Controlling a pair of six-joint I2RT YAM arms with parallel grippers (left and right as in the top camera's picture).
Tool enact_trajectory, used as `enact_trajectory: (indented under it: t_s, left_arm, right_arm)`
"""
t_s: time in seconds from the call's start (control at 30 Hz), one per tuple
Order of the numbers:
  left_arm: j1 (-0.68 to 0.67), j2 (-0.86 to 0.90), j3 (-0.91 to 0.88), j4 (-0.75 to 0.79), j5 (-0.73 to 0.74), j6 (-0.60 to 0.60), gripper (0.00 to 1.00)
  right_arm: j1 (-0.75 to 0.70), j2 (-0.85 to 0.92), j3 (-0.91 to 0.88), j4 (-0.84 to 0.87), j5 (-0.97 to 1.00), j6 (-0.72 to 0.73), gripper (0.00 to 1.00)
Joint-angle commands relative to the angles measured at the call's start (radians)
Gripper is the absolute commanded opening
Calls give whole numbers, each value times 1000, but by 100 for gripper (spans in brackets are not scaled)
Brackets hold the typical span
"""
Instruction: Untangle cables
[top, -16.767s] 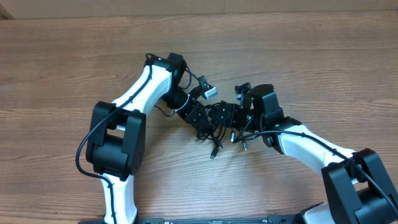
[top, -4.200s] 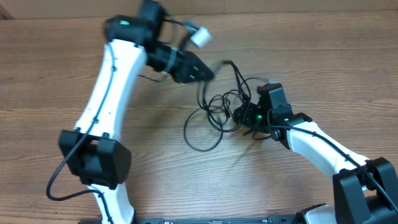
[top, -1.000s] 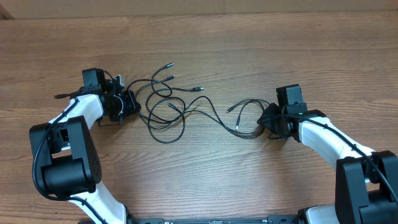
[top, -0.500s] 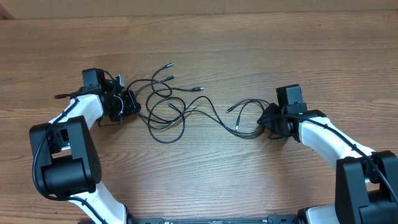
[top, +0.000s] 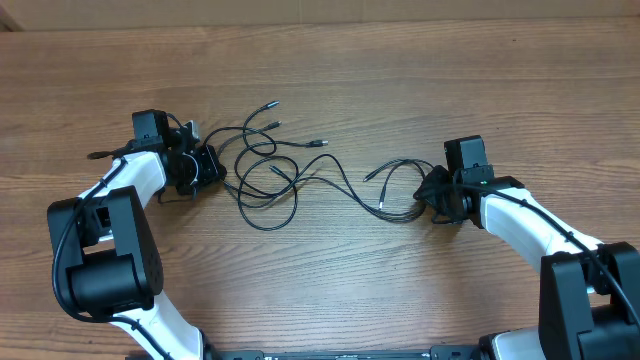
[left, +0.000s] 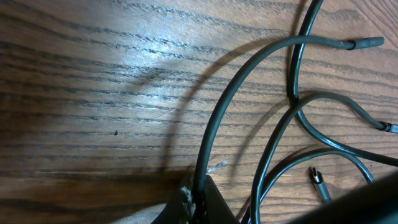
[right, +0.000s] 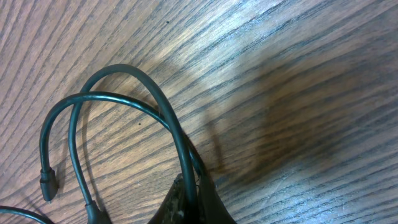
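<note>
Across the middle of the surface (top: 400, 80) the cables (top: 300, 180) lie strung out side to side, so their long axis runs pretty much straight from one arm to the other. Most of the mess sits toward the left: a bunch of overlapping loops just beside the left claw (top: 207, 168), with a few loose plug ends (top: 272, 104) fanning up and away from it. From there a strand or two snakes rightward to a smaller loop right at the right claw (top: 437, 195). Both claws are pressed together and pinching cable. The left wrist view shows one cord (left: 202, 155) running straight into the closed tip. The right wrist view shows two strands (right: 180, 146) meeting at its tip, though I can't tell if both are really clamped or one just slides past. So the bundle sits between the two claws, and the left arm is clearly the nearer one to the crossings. My guess is it's partly spread but not separated yet, since strands cross in several spots on that left side. Whatever comes next probably turns on that cluster. Pulling further apart along the same line might just tighten the crossings instead of freeing them.
</note>
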Motion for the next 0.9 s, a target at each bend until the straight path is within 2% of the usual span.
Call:
enact_trajectory:
  t_s: [0.0, 0.17, 0.4, 0.87]
  left_arm:
    - [-10, 32, -45, -13, -48, -3, 4]
    - [-10, 32, -45, -12, -48, -3, 4]
    - [-10, 32, -45, -11, -47, -3, 4]
    - [-9, 32, -45, -13, -47, -3, 4]
  right_arm:
    - [-3, 8, 19, 8, 17, 0, 4]
    - [-3, 8, 19, 12, 4, 1, 4]
    - [32, 18, 19, 93, -162, 0, 4]
    - [340, 19, 19, 350, -166, 0, 4]
